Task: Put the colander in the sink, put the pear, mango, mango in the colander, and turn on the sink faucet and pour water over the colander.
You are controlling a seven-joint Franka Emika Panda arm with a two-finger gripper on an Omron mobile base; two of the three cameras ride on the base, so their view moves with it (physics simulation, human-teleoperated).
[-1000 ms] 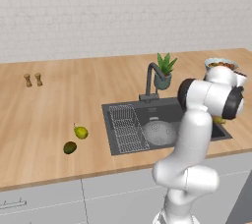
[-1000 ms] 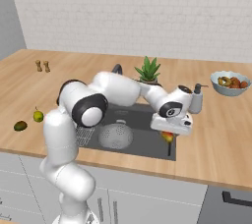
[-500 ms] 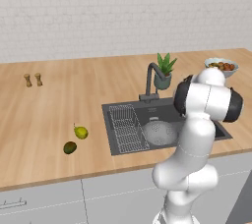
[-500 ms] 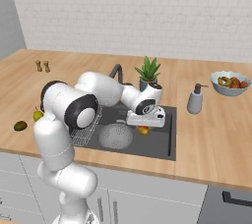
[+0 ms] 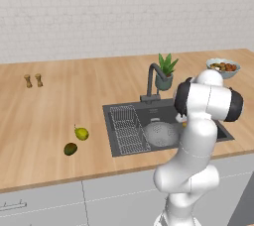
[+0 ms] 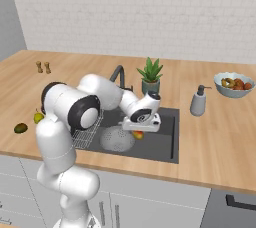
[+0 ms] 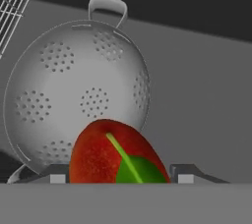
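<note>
The colander (image 7: 74, 95) already lies in the sink (image 6: 167, 147), so the first step reads as done; it holds no fruit, and no water runs from the sink faucet (image 5: 151, 79), so loading and rinsing remain. The gripper (image 7: 118, 179) is clenched on a red mango (image 7: 115, 156), which sits between the jaws with its green patch toward the camera. From the jaws the colander is just ahead and slightly to one side, near but not yet under the fruit, so the release is judged not yet due. The pear (image 5: 81, 133) and a second, darker green-brown mango (image 5: 70, 148) lie on the wooden counter (image 5: 59, 106), well away from the jaws beyond the wire rack (image 5: 126, 128). The colander is a shallow round bowl of matte grey metal, pierced in clustered holes, with a loop handle at its far rim. The basin is dark and smooth; the held mango is glossy and oval.
</note>
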